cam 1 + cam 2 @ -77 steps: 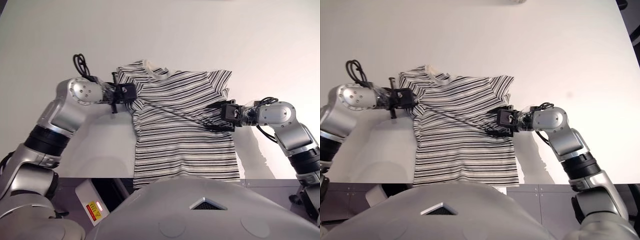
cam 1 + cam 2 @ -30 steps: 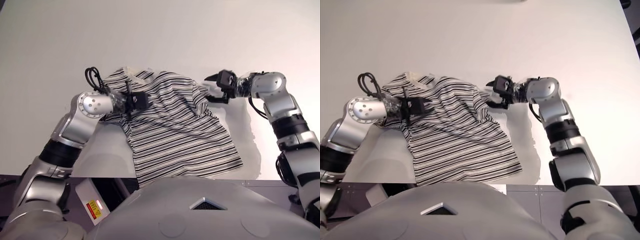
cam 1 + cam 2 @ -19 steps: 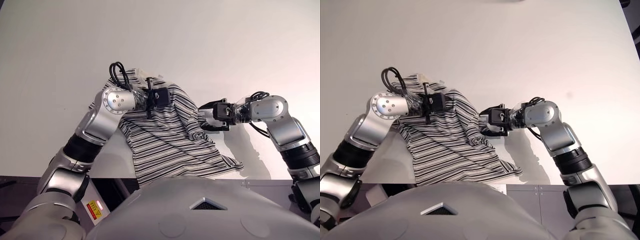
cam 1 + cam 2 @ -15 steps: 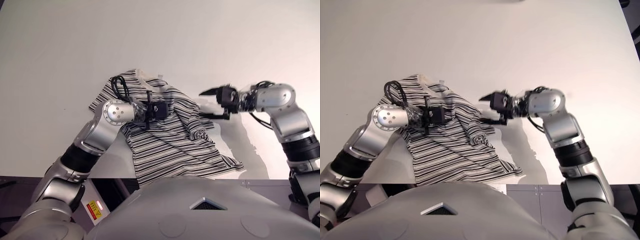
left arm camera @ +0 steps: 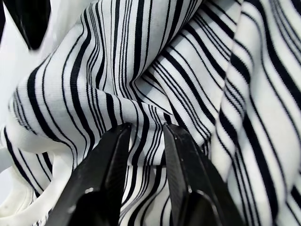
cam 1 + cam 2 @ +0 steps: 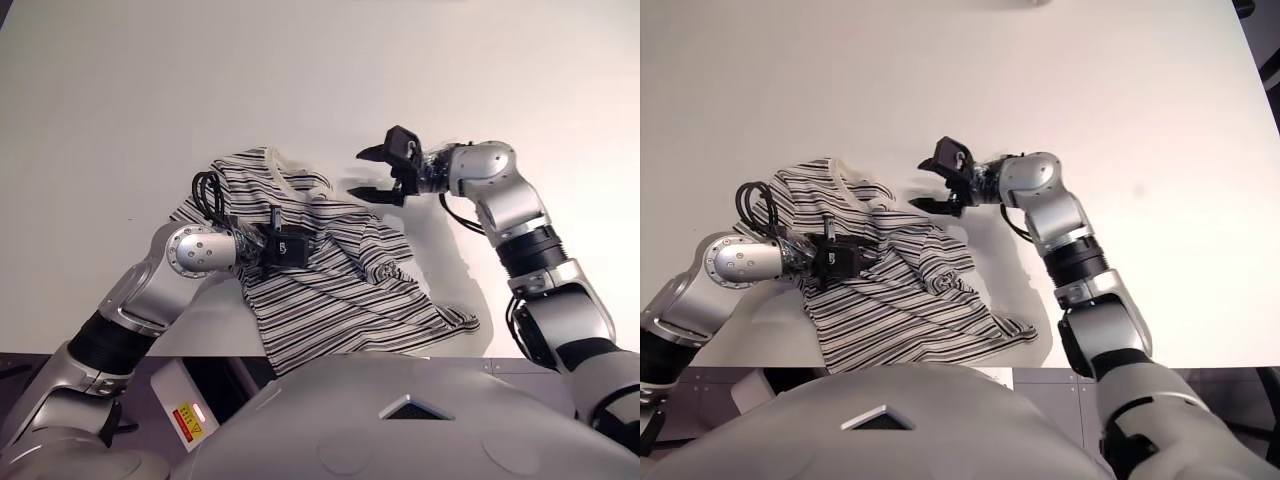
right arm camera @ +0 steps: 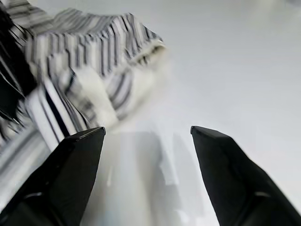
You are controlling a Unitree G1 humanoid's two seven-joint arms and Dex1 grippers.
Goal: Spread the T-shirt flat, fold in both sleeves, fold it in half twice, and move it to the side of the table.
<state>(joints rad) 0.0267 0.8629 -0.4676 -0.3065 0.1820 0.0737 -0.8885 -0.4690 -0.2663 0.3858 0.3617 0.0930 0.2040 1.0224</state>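
Since 0.5 s ago the right gripper (image 6: 358, 172), jaws wide and empty, has swung toward the collar, and the left gripper (image 5: 146, 128) stays pinched on 1 fold of the striped T-shirt (image 6: 340, 290), lying rumpled at the table (image 6: 480, 60) near edge, with bare surface beyond and on both sides.

Layout on the worktop (image 6: 450, 80). The T-shirt (image 6: 330, 290) lies crumpled on the near half, left of centre, with its collar (image 6: 285, 165) toward the far side and its hem at the near edge. The left hand (image 5: 146, 126) rests on the middle of the shirt, its two fingers closed on a fold of cloth. The right hand (image 6: 362, 172) is behind and right of the shirt, just beside its far right edge, with fingers spread and nothing between them.
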